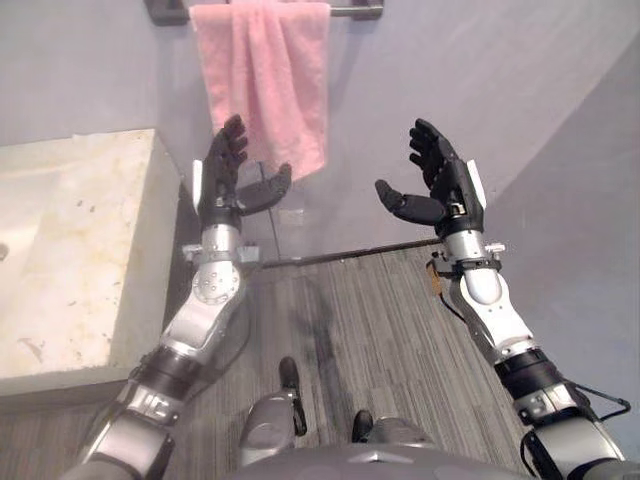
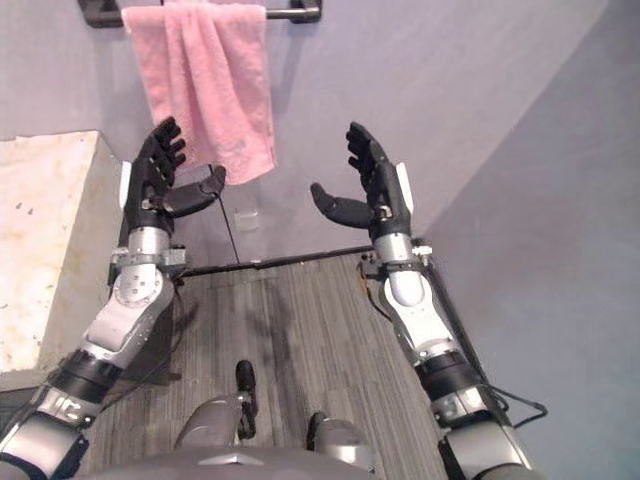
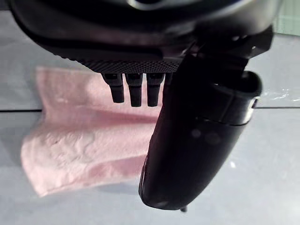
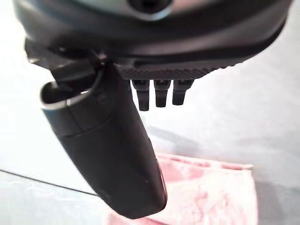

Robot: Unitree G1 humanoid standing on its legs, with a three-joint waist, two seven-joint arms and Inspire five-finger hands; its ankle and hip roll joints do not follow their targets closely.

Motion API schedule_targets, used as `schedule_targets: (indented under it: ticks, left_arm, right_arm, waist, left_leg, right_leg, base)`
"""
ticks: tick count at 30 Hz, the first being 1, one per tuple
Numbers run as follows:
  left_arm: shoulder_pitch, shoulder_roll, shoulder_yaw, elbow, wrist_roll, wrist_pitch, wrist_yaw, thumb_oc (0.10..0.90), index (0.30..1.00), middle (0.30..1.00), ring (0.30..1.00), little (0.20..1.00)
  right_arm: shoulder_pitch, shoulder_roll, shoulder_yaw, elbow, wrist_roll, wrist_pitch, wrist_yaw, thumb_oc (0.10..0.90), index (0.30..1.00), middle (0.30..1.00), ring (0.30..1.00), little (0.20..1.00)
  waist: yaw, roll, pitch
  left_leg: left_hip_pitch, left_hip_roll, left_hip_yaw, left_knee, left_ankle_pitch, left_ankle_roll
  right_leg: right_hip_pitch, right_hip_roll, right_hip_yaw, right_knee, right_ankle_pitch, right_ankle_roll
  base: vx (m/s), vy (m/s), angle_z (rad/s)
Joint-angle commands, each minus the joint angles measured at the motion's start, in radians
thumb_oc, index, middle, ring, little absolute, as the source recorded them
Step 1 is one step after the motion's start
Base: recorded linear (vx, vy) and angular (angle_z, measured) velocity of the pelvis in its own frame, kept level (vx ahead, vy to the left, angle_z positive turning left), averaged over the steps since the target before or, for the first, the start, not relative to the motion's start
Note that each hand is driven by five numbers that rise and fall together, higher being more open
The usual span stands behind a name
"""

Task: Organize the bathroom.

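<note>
A pink towel [image 1: 265, 80] hangs folded over a dark wall rail [image 1: 350, 11], high on the grey wall ahead. My left hand [image 1: 225, 175] is raised in front of the towel's lower part, fingers straight, thumb spread, holding nothing. My right hand [image 1: 435, 175] is raised to the right of the towel, apart from it, also open and empty. The towel [image 3: 89, 145] shows past the left hand's fingers [image 3: 133, 91] in the left wrist view, and its lower part [image 4: 206, 192] shows past the thumb in the right wrist view.
A pale stone counter [image 1: 70, 250] with a stained top stands at the left, its corner close to my left forearm. Grey plank flooring [image 1: 370, 330] runs below to the wall's base. A grey wall [image 1: 590, 220] closes in on the right.
</note>
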Motion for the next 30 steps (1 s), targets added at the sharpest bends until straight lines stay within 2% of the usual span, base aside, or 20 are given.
schedule_targets:
  ticks: [1,2,4,5,6,7,8,11,13,19,21,24,26,28,30]
  left_arm:
    - [-0.039,-0.013,-0.026,-0.073,0.100,-0.071,0.000,0.800,0.900,0.900,0.900,0.900]
    - [-0.040,-0.013,-0.031,-0.070,0.113,-0.070,0.002,0.800,0.900,0.900,0.900,0.900]
    - [-0.044,-0.014,-0.043,-0.067,0.109,-0.065,0.010,0.800,0.900,0.900,0.900,0.900]
    - [-0.044,-0.020,-0.043,-0.068,0.097,-0.060,0.016,0.800,0.900,0.900,0.900,0.900]
    - [-0.044,-0.020,-0.043,-0.068,0.098,-0.059,0.016,0.800,0.900,0.900,0.900,0.900]
    - [-0.042,-0.019,-0.039,-0.081,0.089,-0.053,0.021,0.800,0.900,0.900,0.900,0.900]
    - [-0.041,-0.020,-0.036,-0.080,0.091,-0.060,0.022,0.800,0.900,0.900,0.900,0.900]
    - [-0.024,-0.025,-0.033,-0.094,0.096,-0.063,0.030,0.800,0.900,0.900,0.900,0.900]
    - [-0.017,-0.021,-0.035,-0.098,0.110,-0.076,0.034,0.800,0.900,0.900,0.900,0.900]
    - [-0.016,-0.025,-0.040,-0.112,0.090,-0.084,0.003,0.800,0.900,0.900,0.900,0.900]
    - [-0.016,-0.021,-0.037,-0.122,0.088,-0.071,-0.001,0.800,0.900,0.900,0.900,0.900]
    - [-0.017,-0.011,-0.022,-0.131,0.067,-0.074,-0.025,0.800,0.900,0.900,0.900,0.900]
    - [-0.010,-0.008,-0.008,-0.144,0.057,-0.082,-0.047,0.800,0.900,0.900,0.900,0.900]
    - [-0.002,-0.008,0.003,-0.144,0.055,-0.089,-0.056,0.800,0.900,0.900,0.900,0.900]
    - [0.009,-0.007,0.017,-0.137,0.045,-0.098,-0.069,0.800,0.900,0.900,0.900,0.900]
  right_arm:
    - [-0.109,0.000,-0.018,-0.110,0.005,-0.082,-0.061,0.800,0.900,0.900,0.900,0.900]
    - [-0.106,0.004,-0.021,-0.116,0.018,-0.074,-0.053,0.800,0.900,0.900,0.900,0.900]
    - [-0.104,0.017,-0.024,-0.118,0.033,-0.067,-0.035,0.800,0.900,0.900,0.900,0.900]
    - [-0.117,0.039,-0.016,-0.112,0.005,-0.049,-0.026,0.800,0.900,0.900,0.900,0.900]
    - [-0.119,0.040,-0.015,-0.113,0.006,-0.048,-0.024,0.800,0.900,0.900,0.900,0.900]
    - [-0.145,0.041,-0.004,-0.125,0.018,-0.009,-0.020,0.800,0.900,0.900,0.900,0.900]
    - [-0.160,0.030,-0.001,-0.122,0.025,0.004,-0.026,0.800,0.900,0.900,0.900,0.900]
    - [-0.177,0.020,-0.002,-0.121,0.076,0.015,-0.009,0.800,0.900,0.900,0.900,0.900]
    - [-0.185,0.018,0.001,-0.116,0.080,0.027,-0.009,0.800,0.900,0.900,0.900,0.900]
    - [-0.230,0.031,0.008,-0.027,0.132,0.063,-0.006,0.800,0.900,0.900,0.900,0.900]
    - [-0.237,0.033,0.006,-0.012,0.153,0.075,0.019,0.800,0.900,0.900,0.900,0.900]
    - [-0.262,0.024,0.009,0.031,0.136,0.085,0.034,0.800,0.900,0.900,0.900,0.900]
    - [-0.277,0.013,0.005,0.037,0.143,0.105,0.020,0.800,0.900,0.900,0.900,0.900]
    - [-0.284,0.006,0.001,0.046,0.149,0.112,0.019,0.800,0.900,0.900,0.900,0.900]
    - [-0.295,0.008,-0.001,0.055,0.168,0.118,0.016,0.800,0.900,0.900,0.900,0.900]
  waist:
    - [-0.021,0.046,-0.157]
    - [-0.022,0.053,-0.164]
    - [-0.024,0.053,-0.171]
    - [-0.015,0.049,-0.180]
    - [-0.018,0.049,-0.179]
    - [-0.010,0.043,-0.187]
    - [-0.015,0.027,-0.189]
    - [-0.020,0.014,-0.177]
    - [-0.026,0.011,-0.168]
    - [-0.002,-0.017,-0.182]
    - [0.004,-0.025,-0.180]
    - [0.014,-0.043,-0.173]
    - [0.024,-0.059,-0.159]
    - [0.028,-0.057,-0.157]
    - [0.028,-0.048,-0.162]
  left_leg:
    - [0.068,-0.001,0.019,-0.150,0.020,0.001]
    - [0.074,0.004,0.014,-0.155,0.018,0.004]
    - [0.085,0.002,-0.002,-0.157,0.012,0.005]
    - [0.099,-0.010,-0.024,-0.155,0.008,0.004]
    - [0.103,-0.011,-0.029,-0.155,0.008,0.004]
    - [0.119,-0.016,-0.033,-0.156,0.004,-0.010]
    - [0.141,-0.022,-0.041,-0.163,-0.015,-0.025]
    - [0.161,-0.019,-0.043,-0.164,-0.038,-0.039]
    - [0.167,-0.018,-0.057,-0.164,-0.049,-0.036]
    - [0.161,-0.021,-0.104,-0.149,-0.068,-0.045]
    - [0.142,-0.026,-0.101,-0.103,-0.084,-0.051]
    - [0.086,-0.040,-0.090,0.031,-0.128,-0.064]
    - [0.022,-0.061,-0.095,0.178,-0.169,-0.069]
    - [0.012,-0.062,-0.108,0.181,-0.171,-0.068]
    - [0.039,-0.036,-0.101,0.098,-0.149,-0.069]
  right_leg:
    - [-0.065,0.053,-0.057,0.437,-0.116,0.081]
    - [-0.101,0.046,-0.045,0.486,-0.091,0.097]
    - [-0.131,0.019,-0.044,0.505,-0.075,0.111]
    - [-0.117,-0.020,-0.070,0.408,-0.075,0.107]
    - [-0.109,-0.022,-0.076,0.393,-0.074,0.107]
    - [-0.077,-0.049,-0.123,0.198,-0.072,0.089]
    - [-0.075,-0.064,-0.141,-0.015,0.004,0.086]
    - [-0.103,-0.070,-0.131,-0.130,0.109,0.108]
    - [-0.122,-0.051,-0.077,-0.135,0.112,0.103]
    - [-0.093,-0.018,-0.064,-0.188,0.119,0.071]
    - [-0.086,-0.016,-0.065,-0.191,0.116,0.064]
    - [-0.074,-0.018,-0.059,-0.188,0.109,0.050]
    - [-0.069,-0.025,-0.056,-0.175,0.102,0.034]
    - [-0.062,-0.019,-0.056,-0.172,0.097,0.031]
    - [-0.057,-0.008,-0.054,-0.173,0.091,0.035]
  base:
    - [0.31,0.074,-0.06]
    - [0.33,0.053,-0.03]
    - [0.19,-0.014,0.07]
    - [0.16,-0.043,0.03]
    - [0.20,-0.107,-0.10]
    - [0.13,-0.188,-0.09]
    - [0.13,-0.216,-0.13]
    - [0.05,-0.178,0.12]
    - [0.10,-0.197,0.57]
    - [0.11,-0.202,0.52]
    - [0.09,-0.159,0.18]
    - [0.09,-0.122,0.22]
    - [0.09,-0.070,0.26]
    - [0.16,0.006,0.31]
    - [0.23,0.075,0.32]
